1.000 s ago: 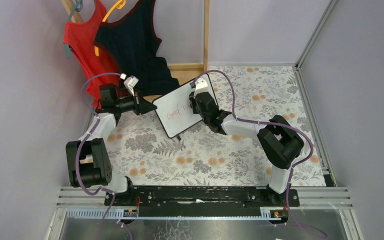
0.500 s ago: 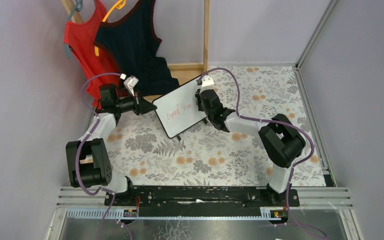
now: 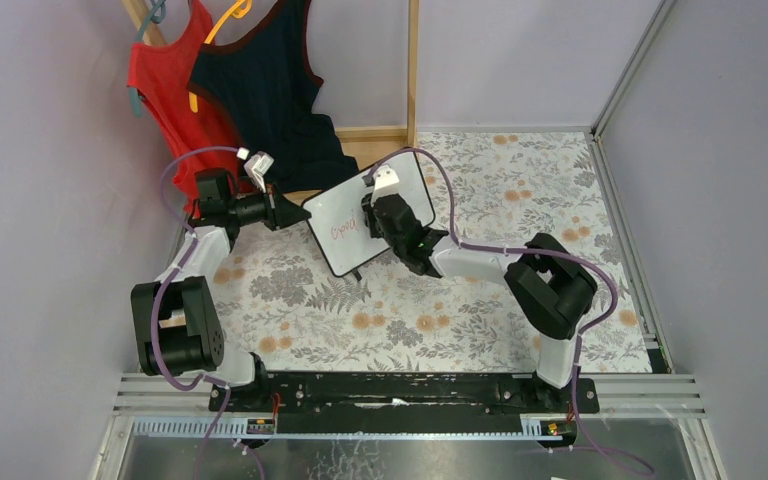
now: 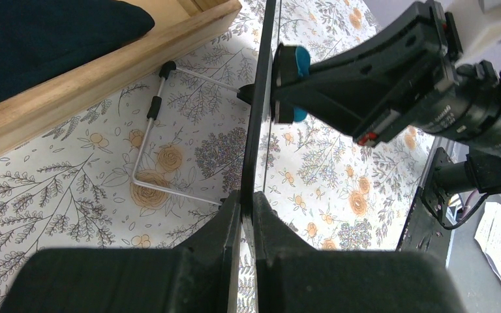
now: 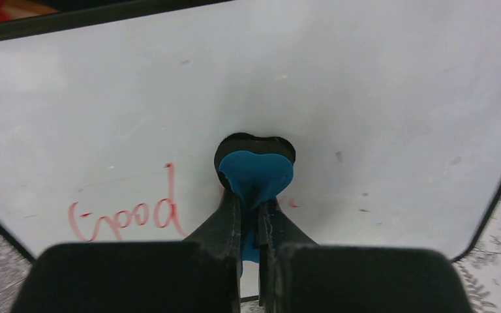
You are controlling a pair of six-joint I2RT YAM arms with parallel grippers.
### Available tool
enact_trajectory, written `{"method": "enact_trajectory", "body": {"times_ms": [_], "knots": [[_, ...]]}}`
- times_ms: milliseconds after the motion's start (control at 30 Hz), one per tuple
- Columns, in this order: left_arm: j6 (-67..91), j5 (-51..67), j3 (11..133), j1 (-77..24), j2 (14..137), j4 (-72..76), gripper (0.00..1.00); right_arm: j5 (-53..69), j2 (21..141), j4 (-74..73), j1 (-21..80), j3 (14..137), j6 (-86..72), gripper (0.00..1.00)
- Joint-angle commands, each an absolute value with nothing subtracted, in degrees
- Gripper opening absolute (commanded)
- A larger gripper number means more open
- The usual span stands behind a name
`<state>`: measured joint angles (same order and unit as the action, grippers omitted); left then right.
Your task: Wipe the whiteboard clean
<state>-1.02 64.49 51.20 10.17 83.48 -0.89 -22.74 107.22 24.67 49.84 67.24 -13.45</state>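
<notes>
A small black-framed whiteboard [image 3: 345, 233] stands tilted on a wire stand [image 4: 145, 140] at the back of the table. My left gripper [image 3: 295, 212] is shut on its left edge, which shows edge-on in the left wrist view [image 4: 256, 124]. My right gripper [image 3: 373, 212] is shut on a blue eraser [image 5: 256, 171] and presses it flat against the board's face [image 5: 365, 98]. Red writing "Good" [image 5: 122, 218] shows left of the eraser, with small red marks beside it. The eraser also shows in the left wrist view [image 4: 293, 62].
A red top [image 3: 175, 95] and a dark navy top [image 3: 270, 85] hang on hangers at the back left over a wooden frame [image 3: 380, 132]. The table has a floral cloth [image 3: 410, 320]. Grey walls close in left and right.
My right gripper with the eraser has swept left across the board. The writing to the right of "Good" is wiped away. The left gripper still holds the board's edge.
</notes>
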Motion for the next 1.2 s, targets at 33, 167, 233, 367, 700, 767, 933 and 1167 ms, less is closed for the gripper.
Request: {"method": "enact_trajectory", "body": {"times_ms": [33, 167, 233, 367, 700, 767, 933, 1167], "knots": [[-3.4, 63.9, 52.3, 9.7, 82.3, -0.5, 0.00, -16.4, 108.5, 27.9, 53.4, 70.3, -16.3, 0.00], [-3.3, 64.0, 52.2, 9.8, 82.3, -0.5, 0.00, -16.1, 108.4, 28.2, 53.6, 69.8, -16.4, 0.00], [-3.3, 63.9, 52.3, 9.7, 82.4, -0.6, 0.00, -17.3, 108.4, 27.8, 53.7, 69.5, -16.2, 0.00], [-3.4, 63.8, 52.2, 9.7, 82.1, -0.5, 0.00, -22.0, 107.8, 27.3, 53.6, 68.2, -14.2, 0.00], [-3.4, 63.7, 52.3, 9.8, 81.9, -0.7, 0.00, -25.9, 105.8, 26.8, 48.0, 63.0, -11.6, 0.00], [-3.6, 63.7, 52.3, 9.8, 81.9, -0.8, 0.00, -26.1, 104.9, 27.1, 46.6, 61.7, -11.7, 0.00], [-3.8, 63.6, 52.5, 9.7, 82.0, -1.1, 0.00, -26.2, 103.0, 27.3, 43.4, 59.3, -10.9, 0.00], [-3.8, 63.7, 52.3, 9.7, 82.0, -1.1, 0.00, -23.6, 102.6, 26.9, 42.7, 59.8, -10.8, 0.00]]}}
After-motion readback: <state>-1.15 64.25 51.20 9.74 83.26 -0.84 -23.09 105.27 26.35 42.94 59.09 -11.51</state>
